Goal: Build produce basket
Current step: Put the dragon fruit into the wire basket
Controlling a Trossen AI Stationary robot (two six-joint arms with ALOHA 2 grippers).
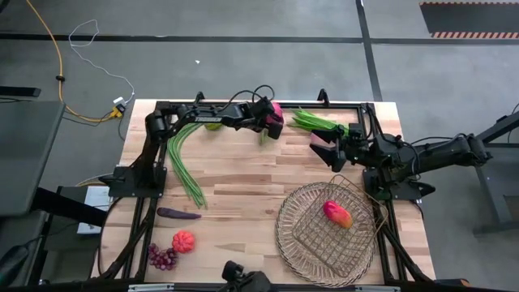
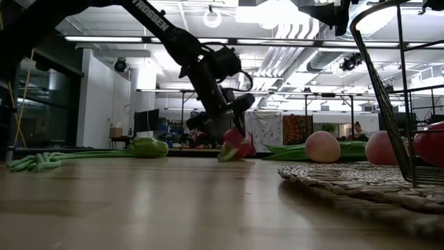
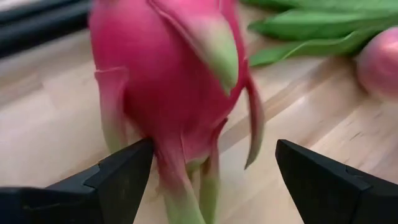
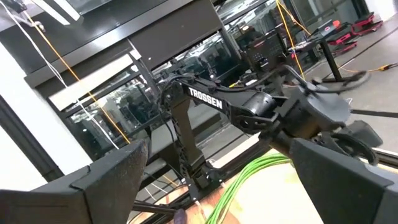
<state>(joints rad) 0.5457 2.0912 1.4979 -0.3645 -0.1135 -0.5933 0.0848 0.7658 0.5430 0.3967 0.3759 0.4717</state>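
Note:
A pink dragon fruit point(image 1: 277, 109) with green-tipped scales rests on the table near the far edge, lying on its side. My left gripper point(image 1: 272, 126) is open and slants down over it, one finger on either side of the fruit point(image 3: 180, 81). My right gripper point(image 1: 328, 152) stands open and raised at the right, holding nothing. The round tan basket point(image 1: 302, 243) lies at the near right. A red and yellow fruit point(image 1: 336, 213) lies in it. My left gripper has its two fingers on either side of the dragon fruit's lower half, coming from above at a slant. One fingertip point(image 3: 134, 165) lies right beside the fruit's side point(image 3: 134, 112). I cannot tell whether it touches. The fruit rests on the table.
Long green beans point(image 1: 186, 166) curve down the left side, and another bunch point(image 1: 320, 123) lies beside the dragon fruit. A peach point(image 3: 379, 62) sits close by. An eggplant point(image 1: 178, 214), a pumpkin point(image 1: 183, 241) and grapes point(image 1: 162, 257) lie near left. A green pepper point(image 2: 149, 146) sits far left.

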